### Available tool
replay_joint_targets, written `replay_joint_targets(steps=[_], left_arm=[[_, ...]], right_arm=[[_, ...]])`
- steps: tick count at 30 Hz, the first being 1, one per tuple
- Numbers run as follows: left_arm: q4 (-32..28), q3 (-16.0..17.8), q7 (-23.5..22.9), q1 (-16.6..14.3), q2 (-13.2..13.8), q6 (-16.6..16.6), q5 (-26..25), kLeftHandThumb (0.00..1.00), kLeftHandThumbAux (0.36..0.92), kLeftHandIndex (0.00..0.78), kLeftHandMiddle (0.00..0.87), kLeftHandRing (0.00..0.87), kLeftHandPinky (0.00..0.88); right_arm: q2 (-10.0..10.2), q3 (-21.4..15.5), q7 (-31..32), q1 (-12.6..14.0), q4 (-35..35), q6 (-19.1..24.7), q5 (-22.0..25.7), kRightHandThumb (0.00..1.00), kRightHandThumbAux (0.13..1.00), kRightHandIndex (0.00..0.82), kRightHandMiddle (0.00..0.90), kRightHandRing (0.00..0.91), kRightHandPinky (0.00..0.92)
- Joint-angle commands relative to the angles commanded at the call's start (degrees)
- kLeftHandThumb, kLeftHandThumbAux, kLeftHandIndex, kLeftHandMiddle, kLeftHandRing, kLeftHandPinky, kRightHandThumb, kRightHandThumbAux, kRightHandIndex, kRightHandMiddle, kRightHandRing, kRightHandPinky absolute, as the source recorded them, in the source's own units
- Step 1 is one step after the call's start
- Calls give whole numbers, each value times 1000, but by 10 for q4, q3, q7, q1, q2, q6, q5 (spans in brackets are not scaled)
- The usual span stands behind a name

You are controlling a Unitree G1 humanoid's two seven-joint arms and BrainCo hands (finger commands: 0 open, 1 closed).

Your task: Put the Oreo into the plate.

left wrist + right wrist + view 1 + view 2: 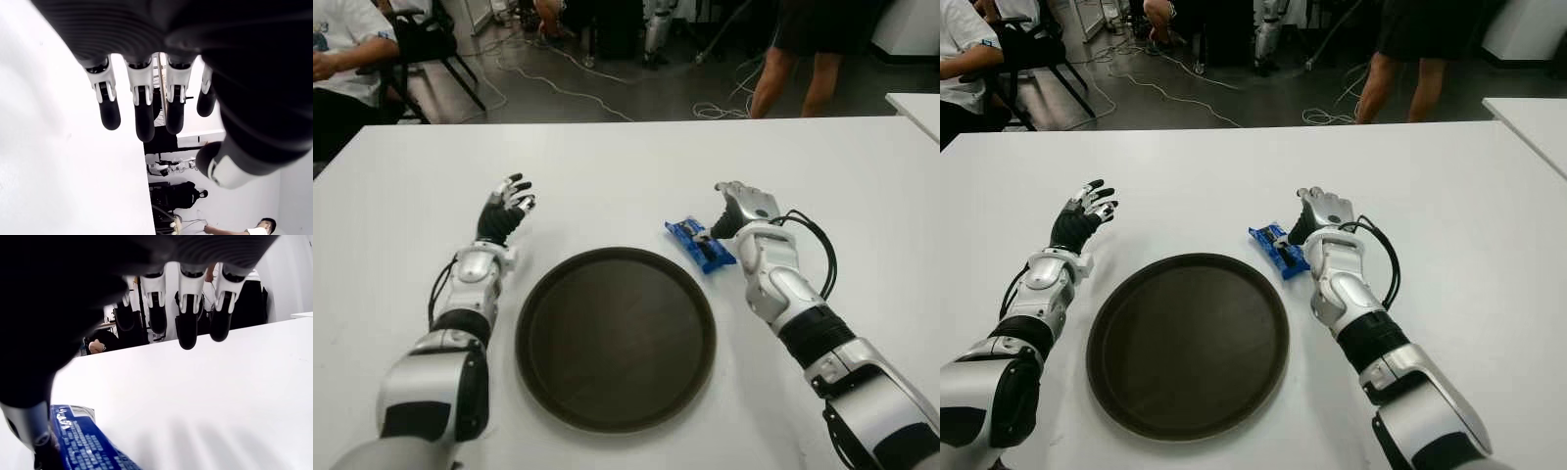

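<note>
On the white worktop (607,166): one dark round plate (616,338), nothing in it, and one blue Oreo packet (698,243) lying flat just beyond the plate's right rim, apart from it. Right hand (736,211) just beside the packet, thumb at its edge, fingers (188,328) bent down, gripping nothing. Left hand (504,211) out to the plate's left, fingers (142,112) open and empty. Nothing lying between packet and plate. Behind the worktop: floor cables (558,78), a seated person (342,59) and a standing person's legs (793,73). Only in the right wrist view: the packet's printed wrapper (83,445) up close beside the thumb.
</note>
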Motion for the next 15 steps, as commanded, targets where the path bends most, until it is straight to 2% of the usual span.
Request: replay_joint_targets(steps=[15], left_arm=[[0, -2, 2, 0, 1, 0, 2, 133, 696, 89, 163, 166, 172]], right_arm=[[4, -10, -4, -5, 15, -9, 21, 0, 653, 172, 169, 201, 234]])
